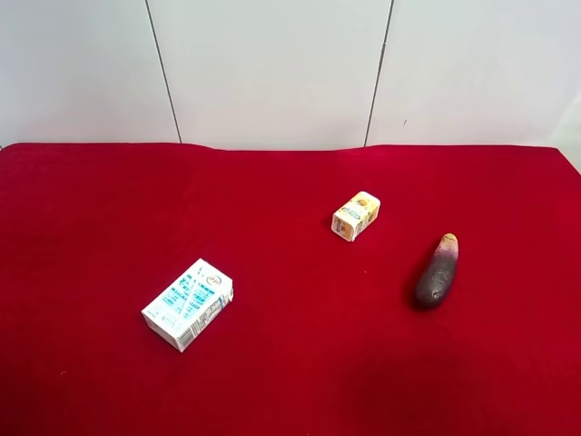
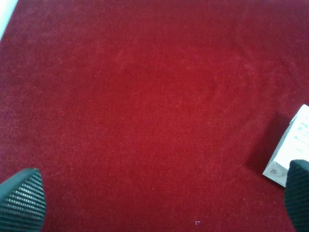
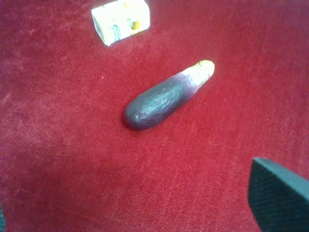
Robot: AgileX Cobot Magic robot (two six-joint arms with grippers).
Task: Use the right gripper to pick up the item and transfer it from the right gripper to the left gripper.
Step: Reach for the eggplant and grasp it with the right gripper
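The item, a dark purple eggplant toy (image 1: pixel 438 272) with a pale tip, lies flat on the red cloth at the exterior high view's right. In the right wrist view the eggplant toy (image 3: pixel 164 96) lies ahead of my right gripper (image 3: pixel 140 212) and apart from it. The right gripper is open and empty, with one black finger (image 3: pixel 280 193) showing at the frame's corner. My left gripper (image 2: pixel 159 198) is open and empty above bare red cloth, with its fingertips (image 2: pixel 21 198) wide apart. Neither arm shows in the exterior high view.
A white-and-blue carton (image 1: pixel 188 303) lies at the exterior high view's left, and its corner (image 2: pixel 292 150) shows beside one left finger. A small yellow carton (image 1: pixel 356 215) lies near the middle, just beyond the eggplant in the right wrist view (image 3: pixel 120 20). A white wall (image 1: pixel 272 64) backs the table.
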